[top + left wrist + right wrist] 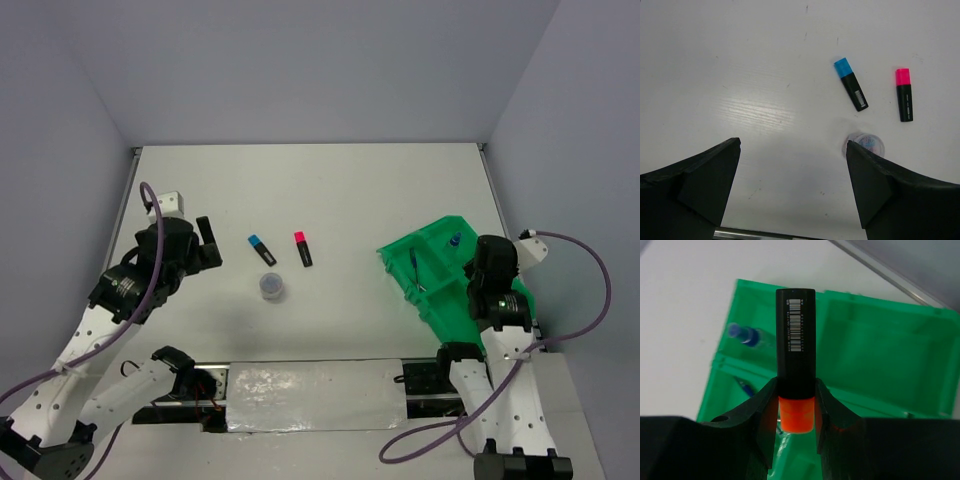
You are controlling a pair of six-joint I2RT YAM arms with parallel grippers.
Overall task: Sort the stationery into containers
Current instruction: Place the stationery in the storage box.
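White table [330, 190] with pale grey walls on three sides, seen from above. At its right side lies a bright green tray [445, 300] split into rectangular compartments, set at an angle. The right gripper [796, 390] hangs over the tray, its two fingers closed narrowly against both sides of an orange highlighter [795, 335], gripping where the orange cap meets the black body; the body points away from the wrist camera, over the tray. The left gripper [792, 150] is spread wide and holds nothing, above bare table at the left. Near the table's middle, well apart from the tray, lie a blue highlighter [261, 249] and a pink highlighter [303, 248] side by side, with a round greyish tub [271, 286] just in front of them. Inside the tray, a white blue-capped bottle [744, 334] lies in one far compartment and a thin blue pen [745, 386] in a neighbouring one
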